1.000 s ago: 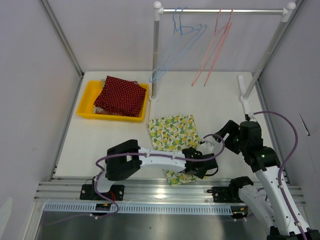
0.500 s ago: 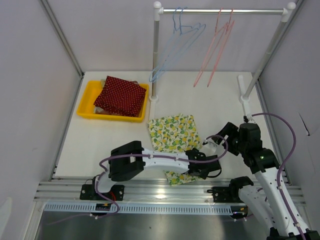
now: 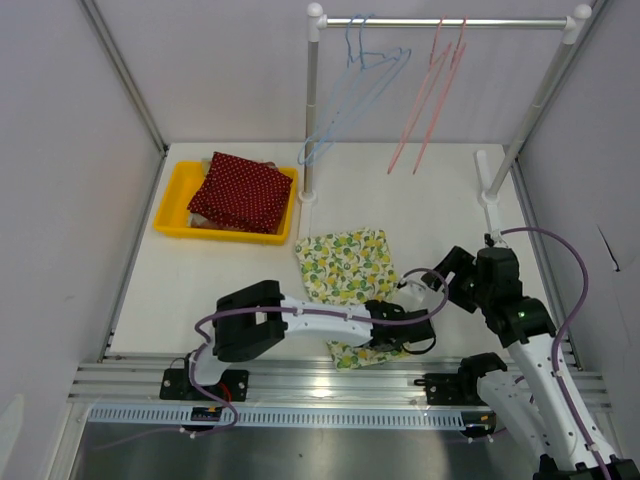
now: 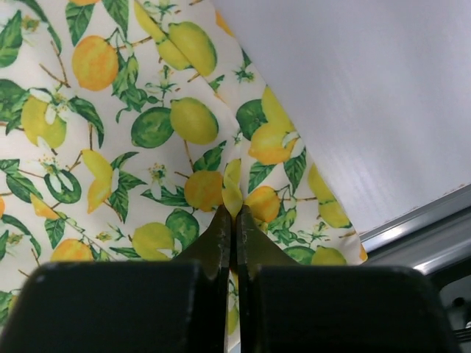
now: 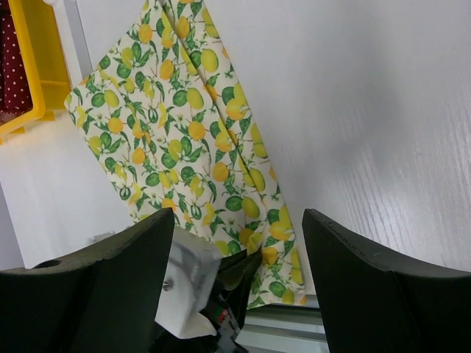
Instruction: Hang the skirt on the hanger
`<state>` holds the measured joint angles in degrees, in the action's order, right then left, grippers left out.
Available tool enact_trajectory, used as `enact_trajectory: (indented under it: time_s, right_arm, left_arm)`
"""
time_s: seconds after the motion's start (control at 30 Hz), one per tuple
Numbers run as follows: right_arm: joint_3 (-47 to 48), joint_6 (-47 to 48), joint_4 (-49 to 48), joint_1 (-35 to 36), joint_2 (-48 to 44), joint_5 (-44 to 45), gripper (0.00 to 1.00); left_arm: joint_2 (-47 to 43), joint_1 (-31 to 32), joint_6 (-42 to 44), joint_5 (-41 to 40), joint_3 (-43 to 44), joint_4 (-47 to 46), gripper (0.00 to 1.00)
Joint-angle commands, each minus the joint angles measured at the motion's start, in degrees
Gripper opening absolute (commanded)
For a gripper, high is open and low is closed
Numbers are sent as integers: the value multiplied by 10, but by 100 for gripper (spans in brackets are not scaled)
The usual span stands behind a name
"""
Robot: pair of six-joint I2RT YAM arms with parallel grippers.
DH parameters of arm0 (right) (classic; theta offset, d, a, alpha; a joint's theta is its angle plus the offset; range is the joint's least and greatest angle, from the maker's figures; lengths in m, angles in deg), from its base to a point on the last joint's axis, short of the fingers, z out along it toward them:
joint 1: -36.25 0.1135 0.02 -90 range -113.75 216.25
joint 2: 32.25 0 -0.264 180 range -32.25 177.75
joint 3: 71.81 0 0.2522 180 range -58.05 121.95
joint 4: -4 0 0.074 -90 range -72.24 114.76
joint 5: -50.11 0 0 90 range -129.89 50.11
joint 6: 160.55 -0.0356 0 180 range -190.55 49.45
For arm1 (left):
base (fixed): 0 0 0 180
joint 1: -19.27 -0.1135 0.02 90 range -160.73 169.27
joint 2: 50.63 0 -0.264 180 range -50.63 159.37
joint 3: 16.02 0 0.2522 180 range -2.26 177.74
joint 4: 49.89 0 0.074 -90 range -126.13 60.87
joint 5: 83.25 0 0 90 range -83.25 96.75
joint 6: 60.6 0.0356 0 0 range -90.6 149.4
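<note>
The skirt, lemon-print fabric, lies flat on the white table near the front edge. My left gripper is down on its near right corner. In the left wrist view the gripper is shut on a small raised fold of the skirt. My right gripper hovers just right of the skirt, open and empty. The right wrist view shows that gripper standing wide above the skirt and the left gripper. Blue hangers and pink hangers hang from the rail.
A yellow tray at the back left holds a red dotted cloth. The rack's left post stands behind the skirt, its right post slants down to the table's right side. A metal rail runs along the near edge.
My left gripper has gone from open to shut, pinching a fold of the skirt's near right corner. The right arm shifted slightly; the skirt's near edge is a little bunched.
</note>
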<state>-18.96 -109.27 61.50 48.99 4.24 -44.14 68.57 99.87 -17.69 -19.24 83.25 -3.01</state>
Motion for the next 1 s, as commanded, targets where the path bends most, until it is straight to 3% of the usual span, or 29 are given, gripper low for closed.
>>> enact_trajectory:
  time_s: [0.0,0.3,0.47,0.67,0.83,0.97]
  right_arm:
    - [-6,14,-28,-3,5,-15,77]
    - [-60,23,-82,7,51,-77,76]
    - [-105,-13,-121,119,84,-38,75]
    - [-147,-69,-166,228,128,33,75]
    - [-129,-55,-202,229,181,72,79]
    - [-96,-37,-244,235,276,63,80]
  left_arm:
    - [-64,-21,-13,-22,-53,11,0]
    - [-258,-69,-61,-18,-242,-55,0]
    - [-335,-76,-121,-38,-310,-47,0]
    - [-468,-80,-283,-57,-444,-22,0]
    - [-639,-83,-403,-61,-596,14,0]
    - [-739,-84,-477,-71,-643,77,0]
